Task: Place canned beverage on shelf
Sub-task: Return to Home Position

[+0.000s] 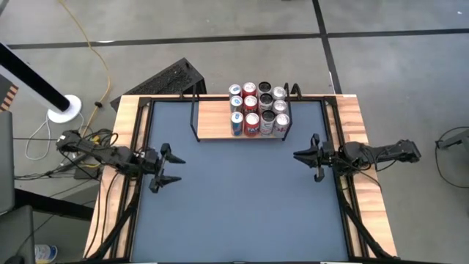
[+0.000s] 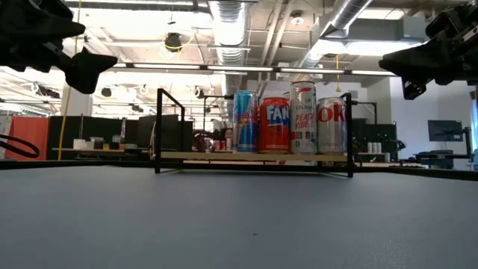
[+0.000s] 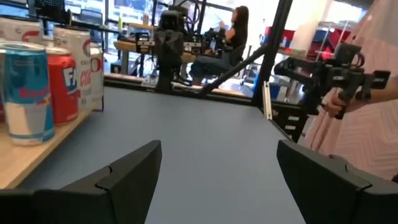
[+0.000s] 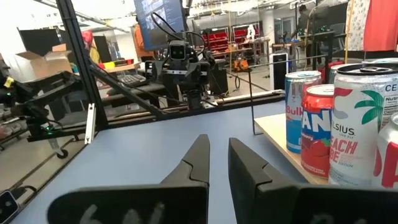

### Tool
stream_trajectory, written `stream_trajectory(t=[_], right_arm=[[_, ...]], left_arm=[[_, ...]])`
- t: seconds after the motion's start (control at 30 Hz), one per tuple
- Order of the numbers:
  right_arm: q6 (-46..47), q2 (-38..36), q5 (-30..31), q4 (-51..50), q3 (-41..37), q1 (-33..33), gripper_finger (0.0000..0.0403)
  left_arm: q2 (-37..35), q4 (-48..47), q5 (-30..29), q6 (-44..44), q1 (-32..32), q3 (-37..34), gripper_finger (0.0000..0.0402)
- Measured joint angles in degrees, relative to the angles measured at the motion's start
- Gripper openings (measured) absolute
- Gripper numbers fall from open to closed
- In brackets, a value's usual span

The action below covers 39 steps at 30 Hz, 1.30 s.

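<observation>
Twelve cans (image 1: 250, 103) stood on the shelf (image 1: 212, 117), filling its right half. Three blue cans (image 1: 236, 103) made the row next to the bare half. The left gripper (image 1: 178, 169) hung left of the shelf, wide open and empty. The right gripper (image 1: 297, 155) hung right of the shelf, fingers nearly together, holding nothing.
</observation>
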Motion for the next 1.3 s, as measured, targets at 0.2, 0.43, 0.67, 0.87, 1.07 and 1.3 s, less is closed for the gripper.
stream_trajectory(t=[0.2, 0.43, 0.67, 0.87, 1.07, 1.3], right_arm=[[0.00, 0.00, 0.00, 0.02, 0.00, 0.26, 0.0046], [0.01, 0.00, 0.00, 0.04, 0.00, 0.22, 0.0046], [0.02, 0.00, 0.00, 0.04, -0.02, 0.22, 0.0046], [0.02, 0.00, 0.00, 0.06, -0.02, 0.22, 0.0046], [0.02, 0.00, 0.00, 0.07, -0.02, 0.22, 0.0046], [0.02, 0.00, 0.01, 0.07, -0.02, 0.22, 0.0046]], left_arm=[[-0.01, -2.67, 3.07, 0.23, 0.02, 0.00, 0.0311], [-0.03, -3.70, 8.63, 1.57, -0.02, 0.00, 0.0311], [0.01, -5.35, 4.75, -3.91, -0.02, 0.00, 0.0311], [0.26, -9.90, 4.84, -9.36, -0.01, 0.00, 0.0311], [0.41, -9.69, 4.86, -9.46, -0.01, 0.00, 0.0311], [0.40, -9.67, 4.86, -9.48, 0.00, 0.00, 0.0311]])
